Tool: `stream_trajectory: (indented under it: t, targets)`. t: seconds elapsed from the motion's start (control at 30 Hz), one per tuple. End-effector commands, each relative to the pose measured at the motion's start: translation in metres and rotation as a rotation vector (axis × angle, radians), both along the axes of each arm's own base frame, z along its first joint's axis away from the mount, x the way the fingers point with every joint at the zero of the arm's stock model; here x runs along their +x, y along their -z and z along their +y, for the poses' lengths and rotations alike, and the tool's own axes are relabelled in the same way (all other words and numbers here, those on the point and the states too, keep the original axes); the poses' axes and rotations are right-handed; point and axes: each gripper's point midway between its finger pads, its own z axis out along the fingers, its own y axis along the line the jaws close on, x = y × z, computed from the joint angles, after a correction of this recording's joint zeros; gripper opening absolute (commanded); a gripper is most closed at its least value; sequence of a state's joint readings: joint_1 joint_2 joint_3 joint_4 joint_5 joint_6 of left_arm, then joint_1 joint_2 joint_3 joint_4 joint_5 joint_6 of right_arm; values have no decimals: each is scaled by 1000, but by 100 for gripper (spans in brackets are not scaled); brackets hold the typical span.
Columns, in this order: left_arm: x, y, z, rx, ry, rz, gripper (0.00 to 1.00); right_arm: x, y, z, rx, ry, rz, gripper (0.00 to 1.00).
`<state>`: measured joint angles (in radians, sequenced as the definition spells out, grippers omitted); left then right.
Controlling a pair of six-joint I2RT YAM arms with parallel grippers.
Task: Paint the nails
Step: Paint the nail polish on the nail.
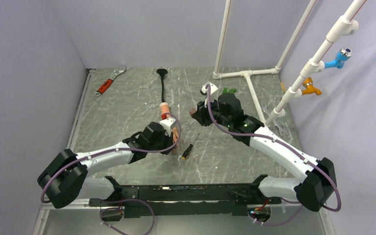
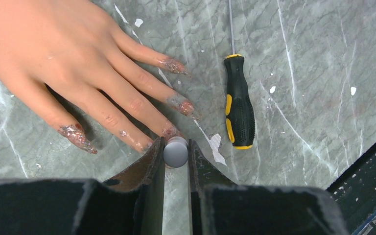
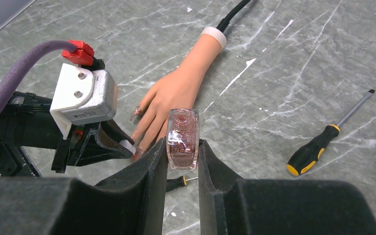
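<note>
On the grey table point(image 1: 127, 98), the left claw point(image 2: 176, 145) pinches a small grey cap point(image 2: 176, 153) just beside the rubber hand's point(image 2: 54, 49) glittery nails point(image 2: 182, 105). The right claw point(image 3: 182, 149) is clamped on the polish bottle point(image 3: 182, 129).

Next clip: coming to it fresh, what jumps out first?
A peach mannequin hand lies flat mid-table, its nails smeared with glittery polish. The left gripper pinches a grey round cap right by them, while the right gripper holds a clear polish bottle of pink glitter close by. A black-and-yellow screwdriver lies beside the hand.
</note>
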<state>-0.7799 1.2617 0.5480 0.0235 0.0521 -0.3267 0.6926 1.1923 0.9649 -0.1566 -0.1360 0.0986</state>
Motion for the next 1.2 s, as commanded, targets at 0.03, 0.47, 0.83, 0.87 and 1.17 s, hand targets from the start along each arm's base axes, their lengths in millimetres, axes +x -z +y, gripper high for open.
stream_trajectory:
  t: [0.03,0.47,0.83,0.87,1.17]
  targets:
    - [11,-13,-6,-11,-19,-37,0,5,-16,2,41,8,-38,0]
    - [14,-15,-6,-15,-32,-45,0,5,-15,3,37,8,-34,0]
    - [1,-11,-10,-56,19,-33,0,6,-13,3,35,8,-35,0]
    - [-1,-10,-10,-57,23,-32,0,6,-14,3,36,10,-38,0]
    - [-10,-6,-10,-54,52,-29,0,7,-16,3,39,11,-39,0]
